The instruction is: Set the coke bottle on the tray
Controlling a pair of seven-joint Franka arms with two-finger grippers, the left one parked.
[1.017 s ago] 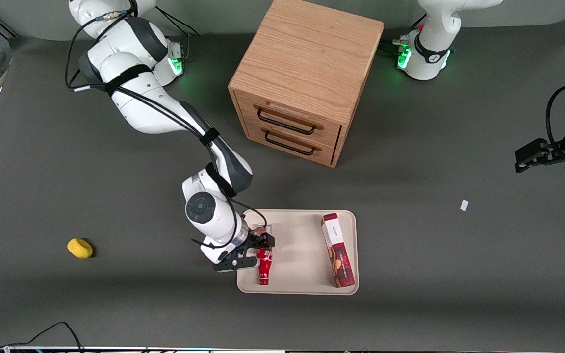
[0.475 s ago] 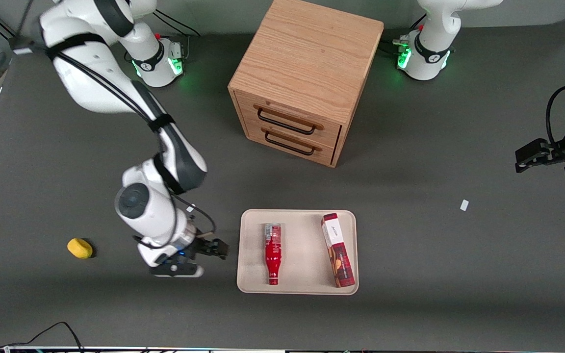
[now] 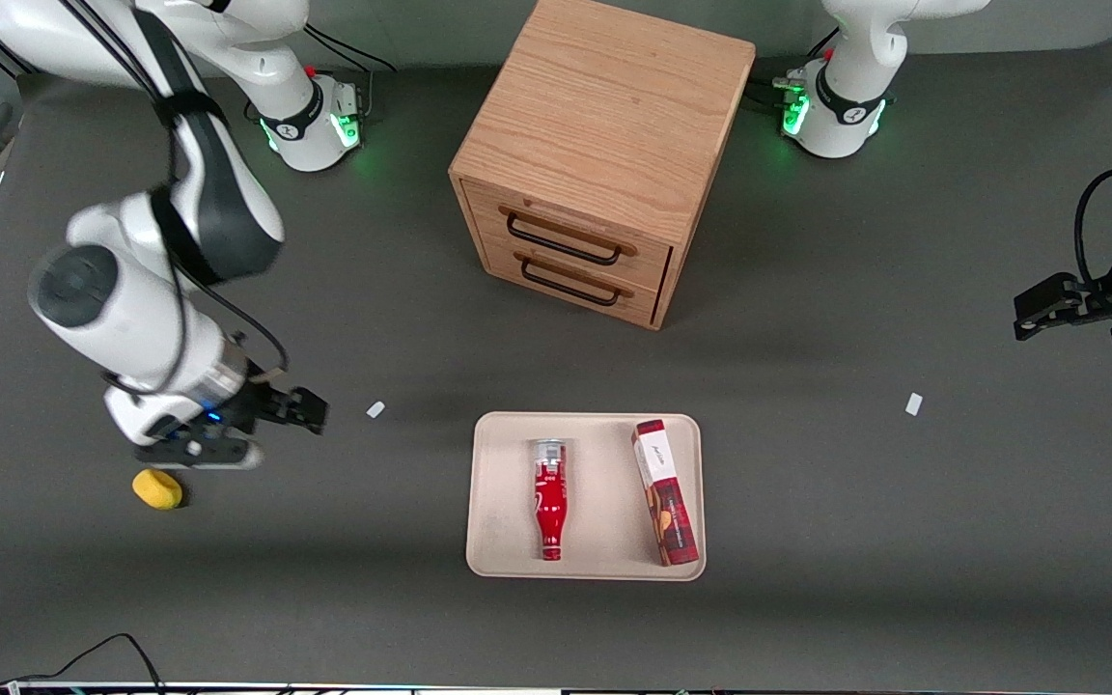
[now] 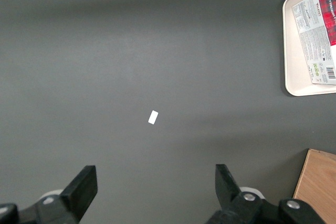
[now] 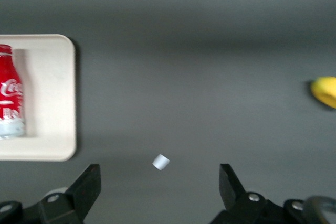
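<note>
Your coke bottle (image 3: 551, 500) lies flat on the tray (image 3: 491, 502), beside the red-and-white box (image 3: 665, 491): placement looks done. Gripper (image 3: 297, 410) hangs empty w/ fingers apart, well off toward the working arm's end. Nothing left, I'd say.

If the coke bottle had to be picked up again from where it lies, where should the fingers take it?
Probably from above, across the wide body of the coke bottle. It lies flat on the tray, cap toward the front camera, clear of the red-and-white box. The gripper, open, hangs toward the working arm's end.
</note>
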